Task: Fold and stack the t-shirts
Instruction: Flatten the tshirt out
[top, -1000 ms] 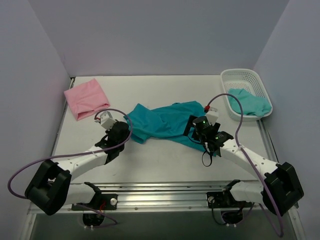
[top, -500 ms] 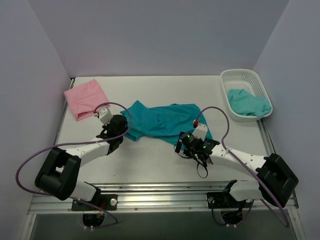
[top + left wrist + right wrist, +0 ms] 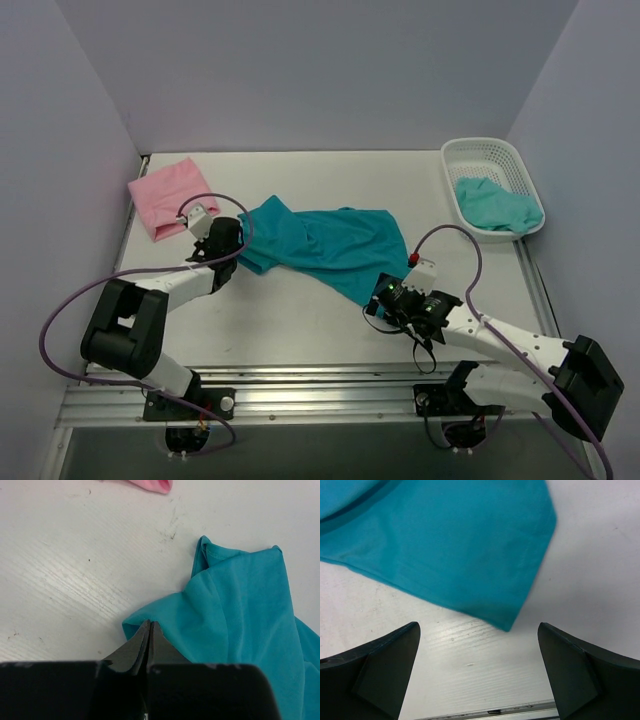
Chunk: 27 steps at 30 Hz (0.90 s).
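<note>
Left gripper is seen with its jaws pressed together on a folded edge of the deep teal t-shirt, at the garment's left end, so that end is judged to be held. The right gripper is spread wide and grips nothing. The shirt's near right corner is framed between its two fingers, lying flat on the table.

The shirt is stretched across the middle of the table, bunched and wrinkled along its length. The pale pink t-shirt is laid folded at the far left, and the aqua-green t-shirt is heaped in the white lattice basket at the far right.

For the step in hand, the open fingers should be brought down over the corner so that it sits well between the pads before they are closed. Every layer there should be taken together. Once both ends are held, the cloth is best drawn out gently, since the left pinch looks shallow and could be pulled free.
</note>
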Each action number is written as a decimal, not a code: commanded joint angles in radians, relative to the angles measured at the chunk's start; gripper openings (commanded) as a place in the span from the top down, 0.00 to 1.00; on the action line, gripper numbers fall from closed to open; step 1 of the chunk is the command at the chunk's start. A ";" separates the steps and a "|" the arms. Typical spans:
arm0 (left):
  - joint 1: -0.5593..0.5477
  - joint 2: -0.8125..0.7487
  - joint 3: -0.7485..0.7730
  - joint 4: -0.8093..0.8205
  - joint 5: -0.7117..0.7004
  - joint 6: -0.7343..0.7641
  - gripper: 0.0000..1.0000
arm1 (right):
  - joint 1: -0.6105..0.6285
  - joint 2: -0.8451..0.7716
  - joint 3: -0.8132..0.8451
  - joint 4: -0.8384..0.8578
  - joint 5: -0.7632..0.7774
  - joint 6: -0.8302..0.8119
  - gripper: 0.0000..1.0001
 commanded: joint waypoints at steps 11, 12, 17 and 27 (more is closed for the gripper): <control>0.019 -0.003 0.053 0.011 0.019 0.034 0.98 | 0.008 0.173 -0.014 0.125 -0.001 -0.002 0.00; 0.019 -0.003 0.057 0.009 0.018 0.037 0.98 | 0.010 0.179 -0.031 0.140 -0.012 0.001 0.00; 0.019 0.004 0.061 0.008 0.016 0.037 0.98 | 0.014 0.188 -0.083 0.196 -0.042 0.044 0.00; 0.019 0.008 0.053 0.011 0.018 0.032 0.98 | 0.016 0.152 -0.152 0.274 -0.085 0.065 0.38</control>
